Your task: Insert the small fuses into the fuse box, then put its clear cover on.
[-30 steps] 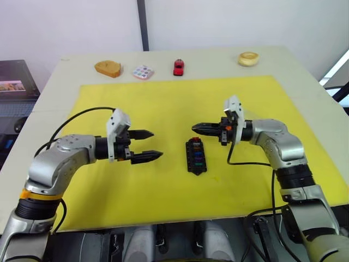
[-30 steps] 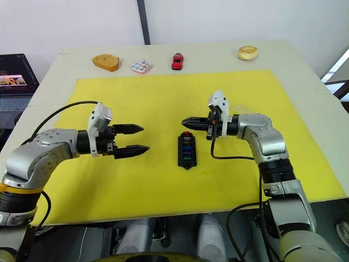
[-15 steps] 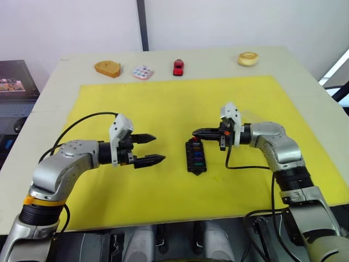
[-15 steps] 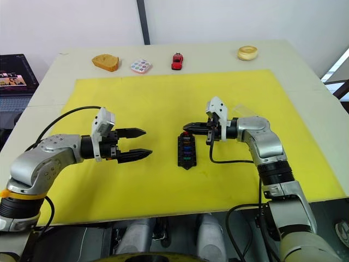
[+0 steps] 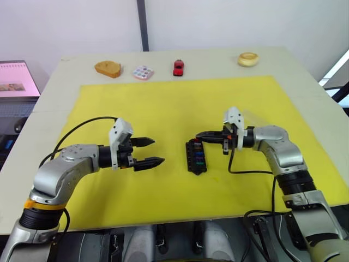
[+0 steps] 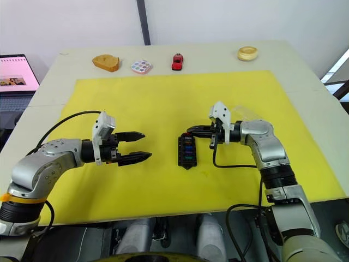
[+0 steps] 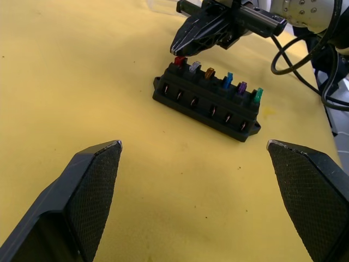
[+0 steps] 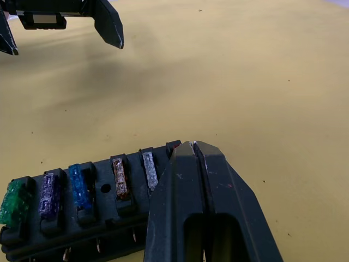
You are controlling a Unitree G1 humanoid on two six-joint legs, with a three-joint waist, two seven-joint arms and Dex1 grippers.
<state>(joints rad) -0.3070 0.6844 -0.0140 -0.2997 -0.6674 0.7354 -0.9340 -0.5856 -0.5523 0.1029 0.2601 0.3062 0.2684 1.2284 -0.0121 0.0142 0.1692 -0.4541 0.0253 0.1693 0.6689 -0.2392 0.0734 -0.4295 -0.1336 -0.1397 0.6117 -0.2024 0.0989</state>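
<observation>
While the black rectangular plastic fuse box (image 5: 196,156) lies near the middle of the yellow mat (image 5: 163,103), the right gripper (image 6: 191,130) hangs over its far end with both black fingers pressed together, tips just above the red fuse (image 7: 180,61); whether they touch it is hard to tell. Six small flat plastic fuses sit upright in one row of slots: red, grey (image 7: 194,66), tan-yellow (image 7: 210,72), teal-blue (image 7: 228,80), purple (image 7: 242,88) and green (image 7: 258,94). The left gripper (image 5: 151,152) hovers over the mat beside the box, apart from it, fingers spread wide and holding nothing.
</observation>
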